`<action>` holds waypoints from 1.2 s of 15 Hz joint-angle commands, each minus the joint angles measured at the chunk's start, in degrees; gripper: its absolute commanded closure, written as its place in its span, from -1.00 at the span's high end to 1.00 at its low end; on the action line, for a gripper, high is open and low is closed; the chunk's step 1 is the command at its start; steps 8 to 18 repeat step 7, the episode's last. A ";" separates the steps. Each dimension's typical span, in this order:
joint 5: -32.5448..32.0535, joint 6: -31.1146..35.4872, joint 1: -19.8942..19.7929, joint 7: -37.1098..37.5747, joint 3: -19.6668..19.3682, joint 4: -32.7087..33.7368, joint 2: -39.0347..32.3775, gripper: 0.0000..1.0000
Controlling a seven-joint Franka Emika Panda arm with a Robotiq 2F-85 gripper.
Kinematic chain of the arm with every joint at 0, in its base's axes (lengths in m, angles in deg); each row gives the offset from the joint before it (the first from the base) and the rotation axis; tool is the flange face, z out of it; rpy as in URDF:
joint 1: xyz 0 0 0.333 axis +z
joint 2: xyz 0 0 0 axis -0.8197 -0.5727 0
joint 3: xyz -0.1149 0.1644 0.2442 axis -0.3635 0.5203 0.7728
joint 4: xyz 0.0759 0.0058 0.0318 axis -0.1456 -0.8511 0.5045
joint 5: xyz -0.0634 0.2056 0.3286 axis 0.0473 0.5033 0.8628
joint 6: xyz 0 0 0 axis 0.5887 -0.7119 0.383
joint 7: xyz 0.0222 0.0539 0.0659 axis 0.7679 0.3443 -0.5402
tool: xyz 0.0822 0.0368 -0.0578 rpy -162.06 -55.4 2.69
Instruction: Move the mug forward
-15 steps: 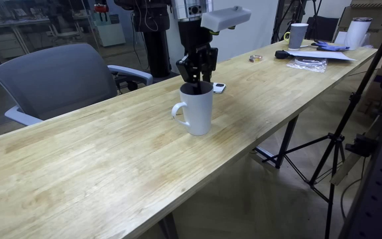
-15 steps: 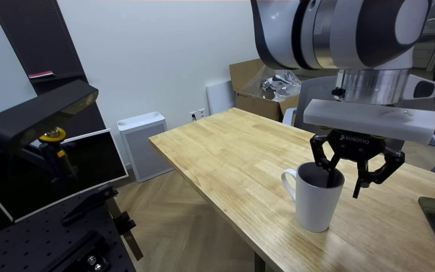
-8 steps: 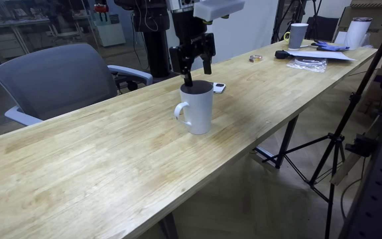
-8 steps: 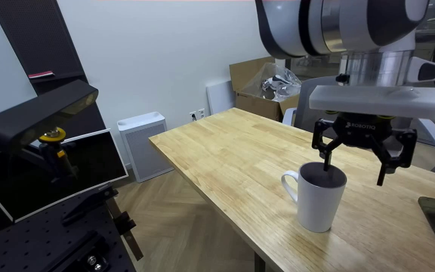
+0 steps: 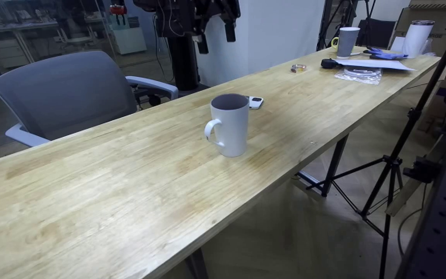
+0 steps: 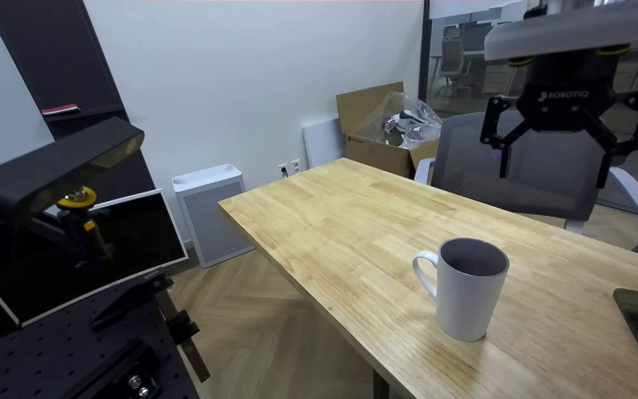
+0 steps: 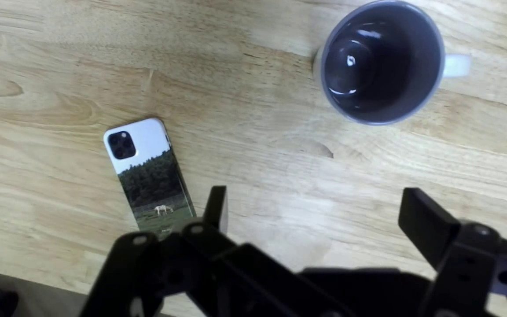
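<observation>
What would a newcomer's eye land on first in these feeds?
Most likely the white mug, standing upright on the wooden table in both exterior views. Next, the black pincer, hanging open, higher up and clear of the mug. In the wrist view, a landscape-printed phone lies on the table, partly hidden by the pincer.

Phone (image 7: 151, 176) on table (image 6: 330, 233); grey chair (image 5: 68, 95) alongside

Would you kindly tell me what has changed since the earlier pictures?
The black two-fingered gripper, earlier reaching partly into the white cylindrical ceramic mug, has lifted out, drawn back and opened wider. The mug seems shifted very slightly toward the landscape-printed rectangular phone since the earliest pictures. It remains upright on the pale wooden table, and the phone has not moved.
</observation>
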 commanded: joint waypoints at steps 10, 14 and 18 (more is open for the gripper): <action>-0.25 -1.38 -0.60 -0.15 0.55 0.56 0.25 1.00; -0.25 -1.38 -0.60 -0.15 0.55 0.56 0.25 1.00; -0.25 -1.38 -0.60 -0.15 0.55 0.56 0.25 1.00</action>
